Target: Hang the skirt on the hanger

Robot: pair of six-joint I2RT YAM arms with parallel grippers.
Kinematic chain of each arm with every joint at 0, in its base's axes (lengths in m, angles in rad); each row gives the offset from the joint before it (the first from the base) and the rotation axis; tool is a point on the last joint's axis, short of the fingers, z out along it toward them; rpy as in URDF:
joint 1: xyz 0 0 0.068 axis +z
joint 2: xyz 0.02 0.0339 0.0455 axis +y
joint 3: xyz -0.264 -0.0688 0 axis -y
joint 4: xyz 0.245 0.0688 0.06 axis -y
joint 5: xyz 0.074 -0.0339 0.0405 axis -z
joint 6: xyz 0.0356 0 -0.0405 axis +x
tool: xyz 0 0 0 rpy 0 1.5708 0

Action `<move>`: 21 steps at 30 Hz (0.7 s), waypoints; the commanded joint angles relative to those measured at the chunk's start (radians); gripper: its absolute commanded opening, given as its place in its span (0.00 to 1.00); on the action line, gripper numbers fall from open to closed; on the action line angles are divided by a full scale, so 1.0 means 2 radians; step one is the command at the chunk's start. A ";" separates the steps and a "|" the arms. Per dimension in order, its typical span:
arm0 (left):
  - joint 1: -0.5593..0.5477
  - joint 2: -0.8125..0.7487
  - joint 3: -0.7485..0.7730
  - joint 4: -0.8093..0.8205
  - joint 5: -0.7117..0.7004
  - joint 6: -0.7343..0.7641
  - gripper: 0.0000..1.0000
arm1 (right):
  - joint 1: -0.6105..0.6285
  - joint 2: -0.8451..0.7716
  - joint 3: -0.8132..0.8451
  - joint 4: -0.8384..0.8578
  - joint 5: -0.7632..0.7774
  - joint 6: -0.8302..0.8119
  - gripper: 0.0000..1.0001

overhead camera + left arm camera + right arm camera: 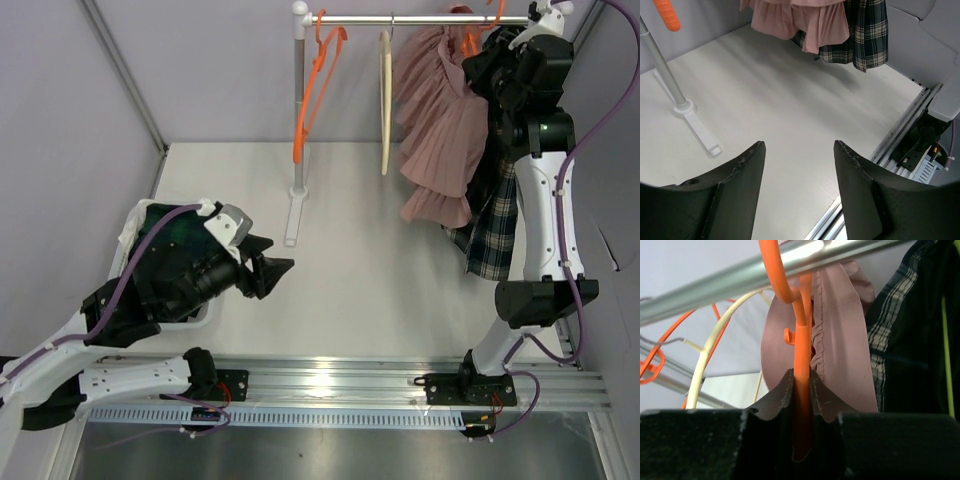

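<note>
A pink pleated skirt (437,125) hangs from the metal rail (420,19) at the back right, beside a dark plaid skirt (494,232); both also show in the left wrist view, pink (800,20) and plaid (867,35). My right gripper (801,377) is up at the rail, shut on the neck of an orange hanger (802,335) whose hook sits over the rail (740,275); the pink skirt (840,345) hangs just behind it. My left gripper (799,150) is open and empty, high over the table at the left (270,268).
An empty orange hanger (312,85) and a cream hanger (385,100) hang on the rail further left. The rack's post and foot (295,200) stand mid-table. A white bin with dark green cloth (150,235) lies under my left arm. A metal track (400,385) runs along the near edge.
</note>
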 commanded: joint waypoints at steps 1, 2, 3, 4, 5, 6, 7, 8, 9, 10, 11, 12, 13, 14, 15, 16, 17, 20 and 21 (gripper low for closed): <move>0.001 0.006 0.020 -0.005 0.007 -0.010 0.62 | -0.008 0.008 0.050 0.039 0.019 -0.007 0.00; 0.001 0.006 0.019 -0.006 0.007 -0.011 0.62 | -0.010 0.010 0.048 0.041 0.019 -0.008 0.00; 0.001 0.006 0.019 -0.007 0.005 -0.012 0.62 | -0.011 0.011 0.046 0.041 0.017 -0.008 0.00; 0.001 0.006 0.016 -0.007 0.004 -0.012 0.62 | -0.013 0.012 0.045 0.041 0.016 -0.008 0.00; 0.001 0.008 0.016 -0.007 0.004 -0.013 0.62 | -0.015 0.015 0.044 0.037 0.014 -0.008 0.00; 0.001 0.008 0.014 -0.006 0.003 -0.014 0.62 | -0.016 0.016 0.040 0.038 0.006 -0.009 0.00; 0.001 0.010 0.012 -0.006 0.003 -0.016 0.61 | -0.016 0.016 0.037 0.037 0.004 -0.009 0.00; 0.001 0.011 0.011 -0.006 0.003 -0.016 0.61 | -0.017 0.017 0.031 0.032 0.001 -0.008 0.00; 0.001 0.014 0.010 -0.003 0.003 -0.017 0.61 | -0.018 0.013 0.024 0.033 -0.008 -0.007 0.00; 0.001 0.015 0.009 -0.002 0.003 -0.017 0.61 | -0.018 0.008 0.014 0.040 -0.009 -0.006 0.00; 0.001 0.017 0.008 -0.001 0.003 -0.019 0.61 | -0.017 0.002 -0.014 0.046 -0.011 -0.004 0.00; 0.001 0.018 0.008 0.001 0.003 -0.019 0.61 | -0.017 -0.016 -0.032 0.053 -0.009 -0.001 0.00; 0.001 0.020 0.007 0.002 0.002 -0.019 0.61 | -0.017 -0.024 -0.050 0.060 -0.006 -0.001 0.00; 0.001 0.021 0.003 0.003 0.001 -0.018 0.62 | -0.017 -0.033 -0.083 0.075 -0.003 0.003 0.04; 0.001 0.021 0.005 0.002 0.002 -0.017 0.62 | -0.017 -0.041 -0.096 0.081 -0.002 0.003 0.07; 0.001 0.022 0.005 0.002 0.003 -0.016 0.62 | -0.018 -0.055 -0.107 0.090 0.000 0.006 0.13; 0.001 0.021 0.005 0.003 0.003 -0.015 0.62 | -0.017 -0.061 -0.117 0.093 0.001 0.008 0.20; 0.001 0.021 0.003 0.006 -0.001 -0.013 0.63 | -0.017 -0.079 -0.140 0.096 0.001 0.011 0.39; 0.001 0.022 0.003 0.005 -0.003 -0.011 0.63 | -0.018 -0.084 -0.150 0.096 0.001 0.012 0.46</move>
